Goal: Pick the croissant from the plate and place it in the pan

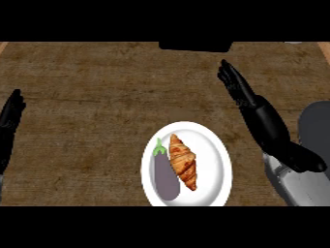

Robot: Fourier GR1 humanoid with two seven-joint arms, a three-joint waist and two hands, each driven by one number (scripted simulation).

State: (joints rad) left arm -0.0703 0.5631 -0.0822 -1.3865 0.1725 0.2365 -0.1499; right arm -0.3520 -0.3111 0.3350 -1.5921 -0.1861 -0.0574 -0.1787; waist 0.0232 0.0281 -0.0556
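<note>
Croissant [184, 162] and aubergine [165, 173] lie side by side on the white plate [214, 150], which sits on the brown bench [110, 97] at the lower middle of our view. We see the croissant near the middle of the plate, its long axis running from top to bottom, its left edge just beside the aubergine. Nothing is touching it.

Our right robot hand [237, 86] is above and to the right of the plate, well apart from the croissant, with its fingers straight and released, pointing towards the far side of the bench. Beside its forearm, at the right edge, we make out part of a dark grey round shape that looks like the pan [324, 128]; it is cut off by the frame.

Our left robot hand [10, 112] shows at the left edge, open and holding nothing, fingers up.
</note>
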